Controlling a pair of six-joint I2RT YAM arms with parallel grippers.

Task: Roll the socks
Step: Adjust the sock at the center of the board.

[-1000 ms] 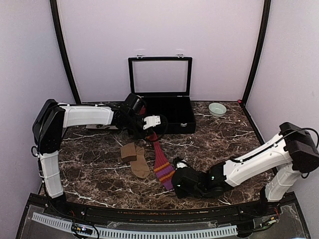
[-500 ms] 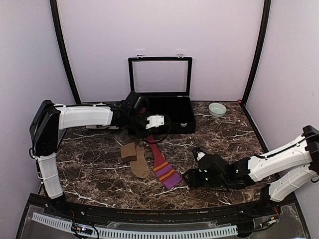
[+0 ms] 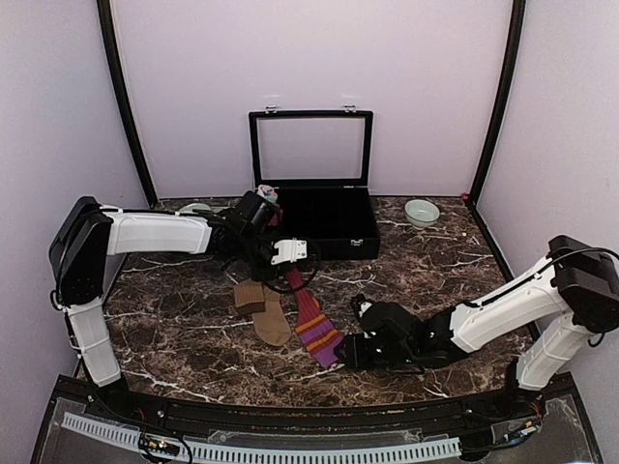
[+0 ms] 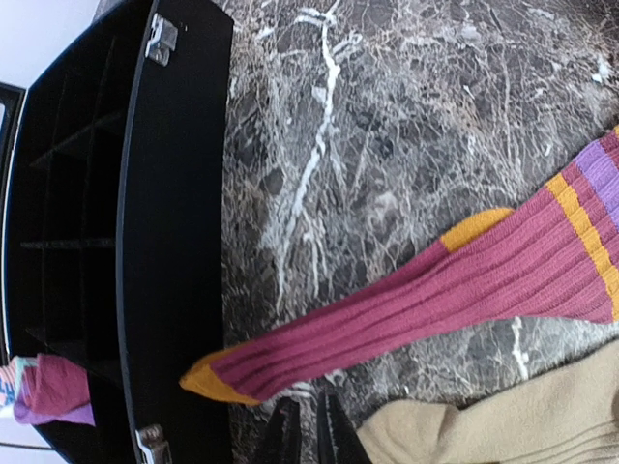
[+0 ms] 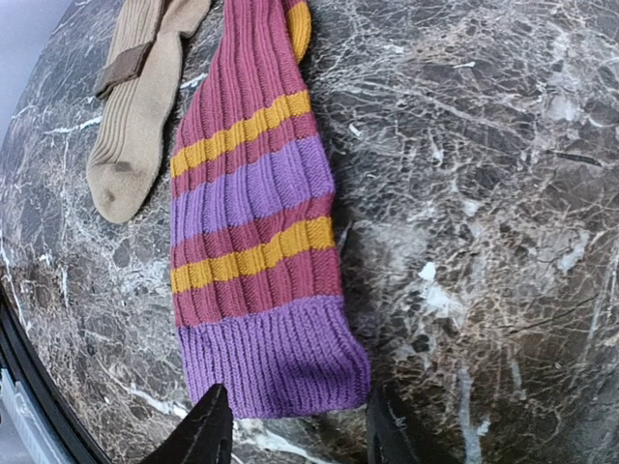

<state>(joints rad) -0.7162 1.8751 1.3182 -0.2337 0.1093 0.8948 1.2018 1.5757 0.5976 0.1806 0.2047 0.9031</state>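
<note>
1. Locate the striped sock [image 3: 311, 314]. It lies flat at full length on the marble table [image 3: 184, 329]. It runs from the centre of the overhead view down toward the lower centre, with the orange toe at the upper end and the purple cuff at the lower end. A straight, flat sock is what a roll calls for.
2. Locate the tan sock [image 3: 264, 309]. It lies just left of the striped sock with one end folded over. It is not yet rolled.
3. Check the right gripper [image 5: 295, 430].
   - Its fingers are spread wide and sit low over the table at the bottom of the right wrist view, one at each side of the cuff's end edge.
   - Nothing is held between them.
   - Judged from this, the spread is set to the cuff width so that the edge can be caught and turned over to start the roll.
4. Check the left gripper [image 4: 308, 420].
   - Its fingers are drawn together at the bottom of the left wrist view, just beside the toe end.
   - You cannot tell whether any fabric is pinched between them.
   - Its likely purpose is to anchor the toe while the cuff end is rolled.
5. Note the black case [image 3: 324, 222] just behind the toe, with its lid raised. A rolled bundle [image 4: 44, 391] sits at its left end in the overhead view. Finished rolls probably go there.
</note>
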